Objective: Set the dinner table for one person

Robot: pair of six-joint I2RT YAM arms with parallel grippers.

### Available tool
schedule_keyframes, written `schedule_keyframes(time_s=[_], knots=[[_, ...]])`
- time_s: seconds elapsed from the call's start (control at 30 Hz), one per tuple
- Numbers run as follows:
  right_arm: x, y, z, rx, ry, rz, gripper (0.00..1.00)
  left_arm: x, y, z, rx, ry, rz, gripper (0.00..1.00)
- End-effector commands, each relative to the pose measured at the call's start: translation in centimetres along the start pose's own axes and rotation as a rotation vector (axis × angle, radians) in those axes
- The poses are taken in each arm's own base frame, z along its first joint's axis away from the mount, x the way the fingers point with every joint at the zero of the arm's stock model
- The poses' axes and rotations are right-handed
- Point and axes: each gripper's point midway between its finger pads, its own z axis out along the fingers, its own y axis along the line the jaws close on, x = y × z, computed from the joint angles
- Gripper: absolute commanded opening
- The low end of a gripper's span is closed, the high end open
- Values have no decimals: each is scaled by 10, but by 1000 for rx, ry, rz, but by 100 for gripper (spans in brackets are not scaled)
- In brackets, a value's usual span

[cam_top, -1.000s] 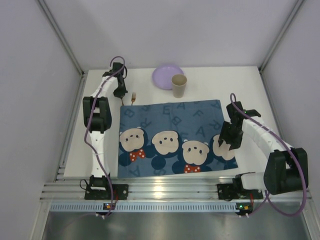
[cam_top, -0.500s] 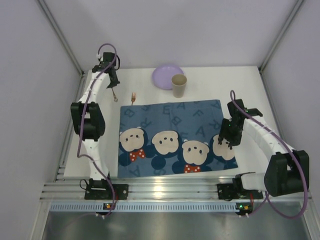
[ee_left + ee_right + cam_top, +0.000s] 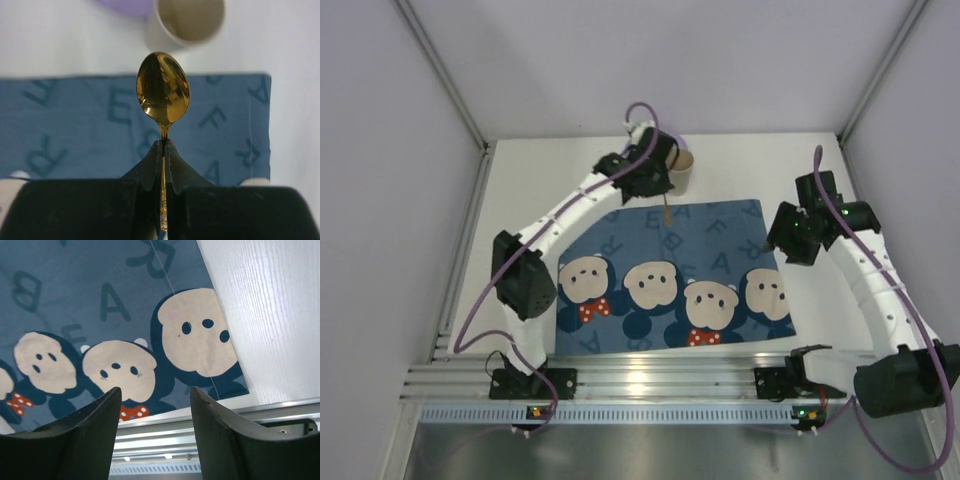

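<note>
My left gripper (image 3: 664,196) is shut on the handle of a gold spoon (image 3: 666,214) and holds it in the air over the far edge of the blue mouse-print mat (image 3: 660,270), just in front of the paper cup (image 3: 684,172). In the left wrist view the spoon's bowl (image 3: 163,87) stands up from my closed fingertips (image 3: 156,155), with the cup (image 3: 187,20) and a sliver of the purple plate (image 3: 125,4) behind. The mat lies on the white dinner table (image 3: 770,160). My right gripper (image 3: 792,240) is open and empty above the mat's right edge (image 3: 220,385).
Grey enclosure walls stand on the left, back and right. An aluminium rail (image 3: 650,380) runs along the near edge with both arm bases on it. The left arm covers most of the purple plate in the top view.
My left arm has swung from the table's far left corner to the right, carrying the spoon to the cup. My right arm has risen and drawn back to the right.
</note>
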Motion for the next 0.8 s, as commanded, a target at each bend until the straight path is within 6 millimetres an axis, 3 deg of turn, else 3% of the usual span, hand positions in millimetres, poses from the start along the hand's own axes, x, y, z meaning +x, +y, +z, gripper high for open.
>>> schedule_keyframes(time_s=[0.0, 0.03, 0.1, 0.13, 0.17, 0.27, 0.33, 0.43, 0.47, 0.53, 0.6, 0.63, 0.7, 0.77], knots=[[-9, -1, -48, -22, -94, 87, 58, 88, -71, 7, 93, 147, -134, 0], [-10, -4, -61, -25, -118, 95, 59, 116, -97, 6, 127, 192, -121, 0], [-11, -7, -74, -26, -144, 94, 59, 140, -121, 5, 142, 226, -147, 0], [-7, -12, -77, -13, -143, 93, 59, 170, -137, 7, 147, 259, -121, 0], [-6, -17, -83, -6, -167, 90, 60, 177, -152, 4, 169, 266, -141, 0], [7, -33, -85, 31, -167, 68, 60, 224, -177, 8, 183, 341, -165, 0], [17, -39, -85, 42, -156, 60, 60, 255, -185, 15, 176, 391, -174, 0], [24, -45, -84, 55, -149, 44, 60, 283, -179, 23, 138, 447, -178, 1], [24, -46, -84, 57, -150, 42, 60, 287, -178, 24, 138, 459, -187, 4], [25, -46, -83, 61, -150, 29, 61, 291, -184, 23, 168, 485, -181, 27], [22, -44, -83, 55, -162, 17, 62, 290, -190, 20, 198, 496, -158, 64], [20, -43, -82, 54, -162, 14, 65, 283, -196, 16, 219, 490, -153, 72], [11, -34, -84, 22, -184, 3, 68, 272, -195, 7, 224, 479, -112, 81], [4, -17, -84, -48, -172, -34, 68, 252, -190, -4, 222, 434, -55, 82]])
